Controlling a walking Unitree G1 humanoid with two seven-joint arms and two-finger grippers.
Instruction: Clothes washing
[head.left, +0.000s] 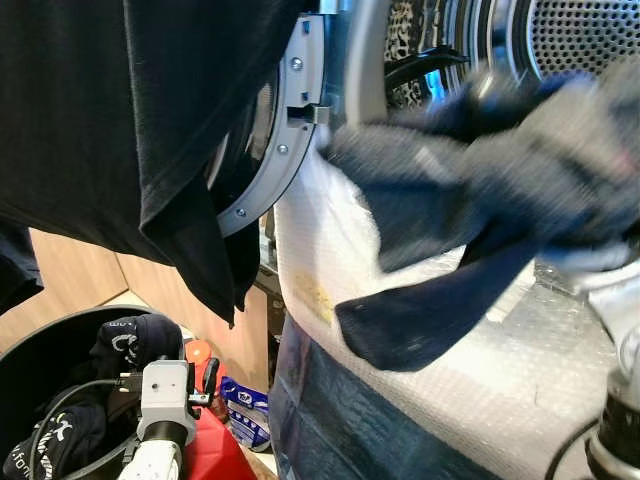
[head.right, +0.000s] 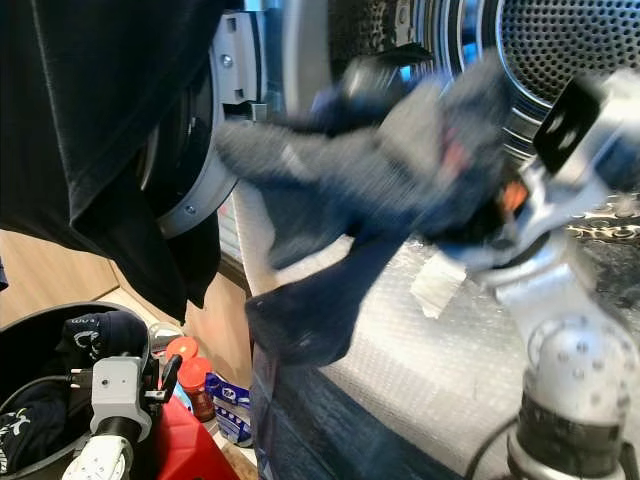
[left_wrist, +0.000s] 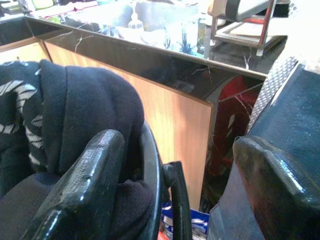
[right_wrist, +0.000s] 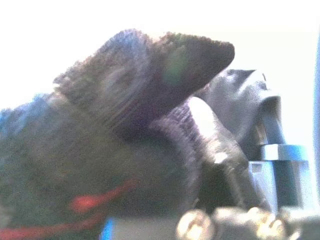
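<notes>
Black basket (head.left: 30, 345) holds dark clothes (head.left: 135, 340); right claw (head.right: 480, 215) grips socks (head.left: 470, 200).

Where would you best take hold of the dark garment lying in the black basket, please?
Grip the rounded fold of the dark garment where it bulges above the black basket rim, coming down from above. That hump stands proud and loose, and the left tool, open beside the rim, is probably nearest.

The drum (head.right: 575, 45) is shiny perforated metal, and bubble wrap (head.left: 500, 350) covers the washer front. The dark garment (head.left: 480, 200) looks like soft, matt knitted cloth, and the cabinet (left_wrist: 170, 125) is smooth pale wood under a glossy black marble counter (left_wrist: 150, 57).
</notes>
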